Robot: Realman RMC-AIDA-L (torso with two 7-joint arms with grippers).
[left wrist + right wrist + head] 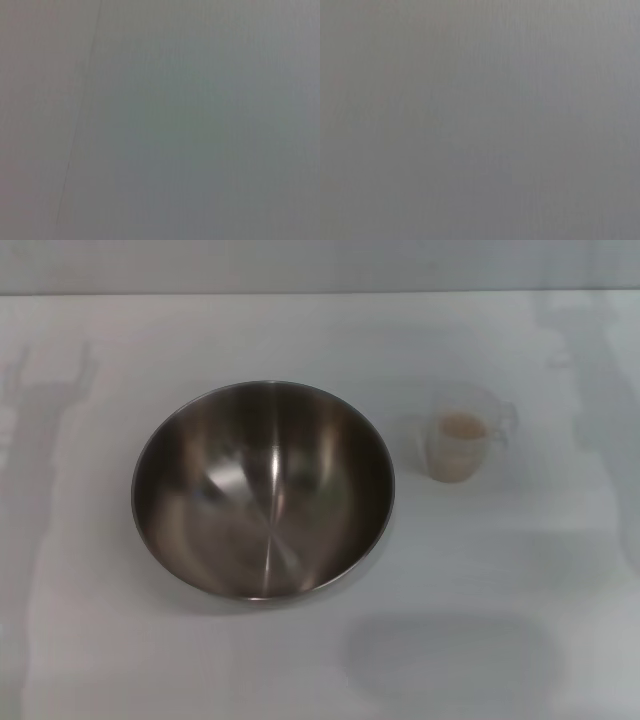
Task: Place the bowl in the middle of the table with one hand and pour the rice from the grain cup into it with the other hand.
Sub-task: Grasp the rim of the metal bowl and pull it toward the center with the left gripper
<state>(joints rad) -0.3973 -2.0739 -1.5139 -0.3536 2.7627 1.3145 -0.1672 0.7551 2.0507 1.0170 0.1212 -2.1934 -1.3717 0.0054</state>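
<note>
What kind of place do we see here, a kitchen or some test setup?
Probably a plain test bench laid out for a kitchen-style task, not a real kitchen. Only a bare white table shows, carrying an empty steel bowl and, apart on the robot's right, a clear grain cup holding rice.

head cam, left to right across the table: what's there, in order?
Bare table → bowl, empty → grain cup holding the rice → bare table again. Neither gripper shows in this view.
</note>
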